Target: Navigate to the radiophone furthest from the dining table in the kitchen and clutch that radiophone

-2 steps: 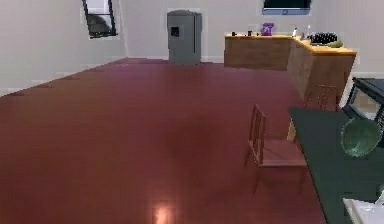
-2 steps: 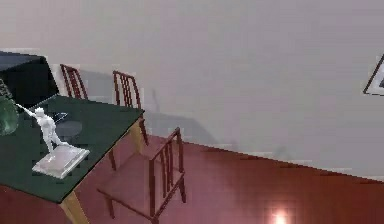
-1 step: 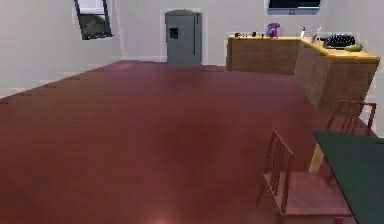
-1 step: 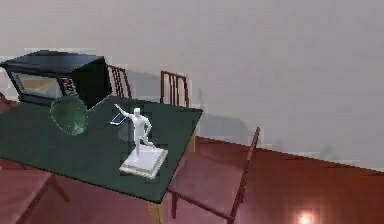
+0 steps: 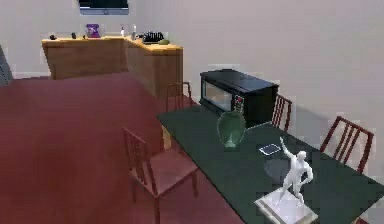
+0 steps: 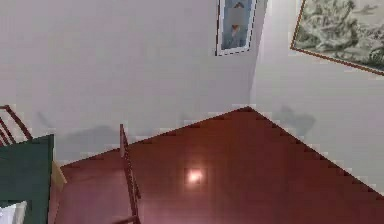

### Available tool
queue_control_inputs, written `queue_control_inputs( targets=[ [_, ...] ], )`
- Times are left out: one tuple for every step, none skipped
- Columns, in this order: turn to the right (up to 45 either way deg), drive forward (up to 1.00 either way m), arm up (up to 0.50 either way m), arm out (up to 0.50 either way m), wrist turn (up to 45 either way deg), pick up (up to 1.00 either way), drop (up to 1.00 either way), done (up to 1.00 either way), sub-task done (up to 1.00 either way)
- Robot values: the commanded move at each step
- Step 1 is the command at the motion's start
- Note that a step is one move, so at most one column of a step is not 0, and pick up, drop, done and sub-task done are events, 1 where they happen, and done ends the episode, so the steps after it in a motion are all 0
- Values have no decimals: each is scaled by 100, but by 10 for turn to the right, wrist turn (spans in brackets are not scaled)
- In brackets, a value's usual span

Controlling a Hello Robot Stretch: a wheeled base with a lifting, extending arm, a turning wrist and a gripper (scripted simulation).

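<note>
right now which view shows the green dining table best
The forward view: the dining table spreads across its lower right, carrying a microwave, vase and statue. The arm side view shows a corner of it at its lower left.

Black microwave (image 5: 238,95): placed just behind a green vase (image 5: 231,128). White statue (image 5: 292,180): mounted on a pale base, nearer the camera. Wooden chair (image 5: 155,170): set left of the vase. Second wooden chair (image 6: 127,175): stood on red-brown floor. L-shaped wooden counter (image 5: 100,55): fitted against the far walls. Framed portrait picture (image 6: 236,25) and framed landscape picture (image 6: 340,35): hung on adjoining walls.
</note>
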Motion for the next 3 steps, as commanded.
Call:
queue_control_inputs(
  targets=[
    [-420, 0, 0, 0, 0, 0, 0, 0, 0],
    [0, 100, 0, 0, 0, 0, 0, 0, 0],
    [0, 60, 0, 0, 0, 0, 0, 0, 0]
  ],
)
